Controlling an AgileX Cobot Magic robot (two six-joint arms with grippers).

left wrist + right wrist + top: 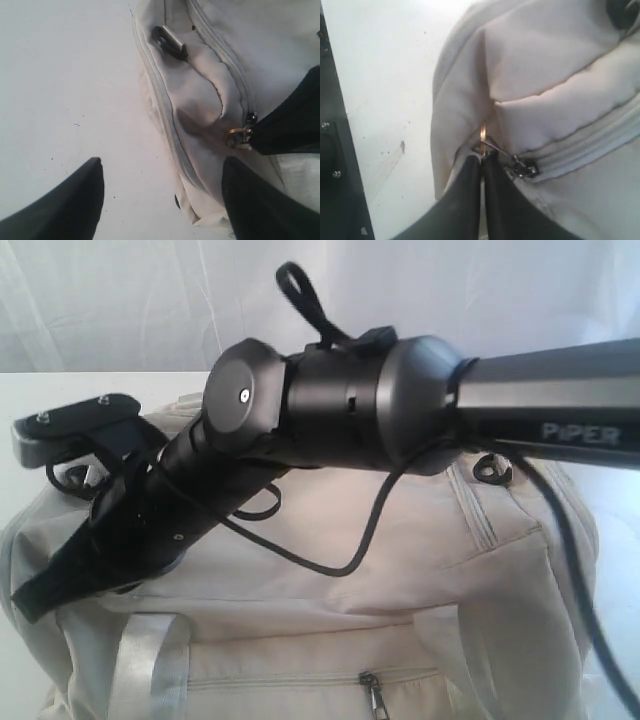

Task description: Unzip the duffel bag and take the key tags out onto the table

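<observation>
The cream duffel bag fills the lower exterior view on the white table. My right arm reaches across it to its left end. There my right gripper is shut on the thin metal zipper pull, with the slider just beside the fingertips and the zipper shut behind it. My left gripper hangs open above the same end of the duffel bag and the table, holding nothing. It sees the pull's ring in the right gripper's dark finger. The key tags are hidden.
A front pocket zipper pull and a pale webbing strap face the exterior camera. A black strap fitting lies on the bag's end. A black cable droops from the right arm. A dark frame borders the table.
</observation>
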